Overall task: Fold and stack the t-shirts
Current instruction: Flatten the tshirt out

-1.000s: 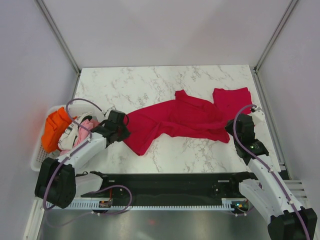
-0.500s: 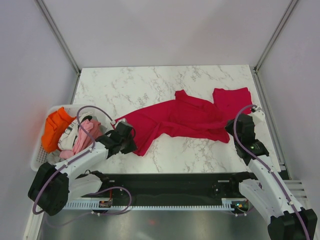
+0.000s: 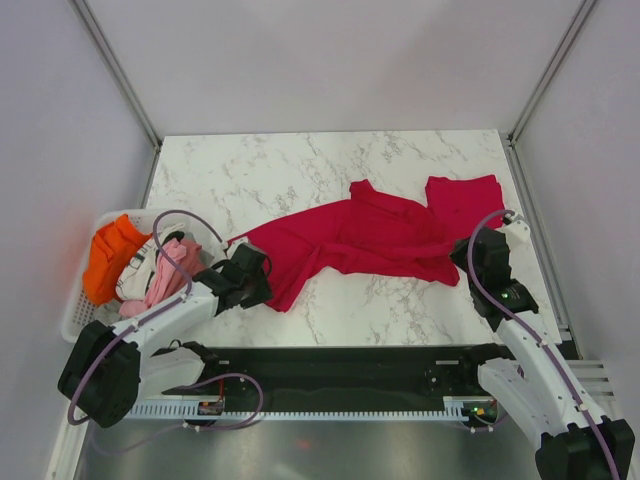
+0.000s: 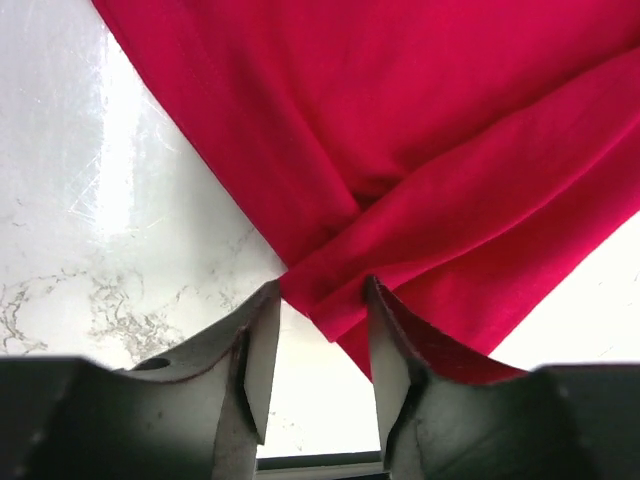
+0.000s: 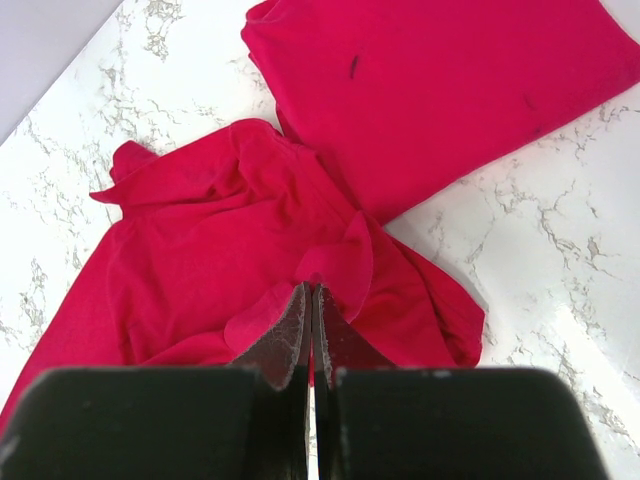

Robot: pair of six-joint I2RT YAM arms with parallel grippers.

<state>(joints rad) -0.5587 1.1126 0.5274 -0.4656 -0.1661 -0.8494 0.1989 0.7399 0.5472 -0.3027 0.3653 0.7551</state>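
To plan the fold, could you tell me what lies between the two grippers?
The unfolded red t-shirt spans the whole stretch from the left gripper to the right gripper, as the top view shows.

crimson t-shirt [image 3: 350, 240]: spread, rumpled, mid-table | folded t-shirt [image 3: 465, 198]: far right

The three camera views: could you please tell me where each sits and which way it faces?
Top external: above and behind the arms, looking down on the table; both arms show, left hand and right hand.
Left wrist: on the left arm, facing the crumpled t-shirt; its open fingers show.
Right wrist: on the right arm, facing the same shirt and the folded t-shirt; its shut fingers show.
Shared: both wrist views show the crumpled t-shirt.
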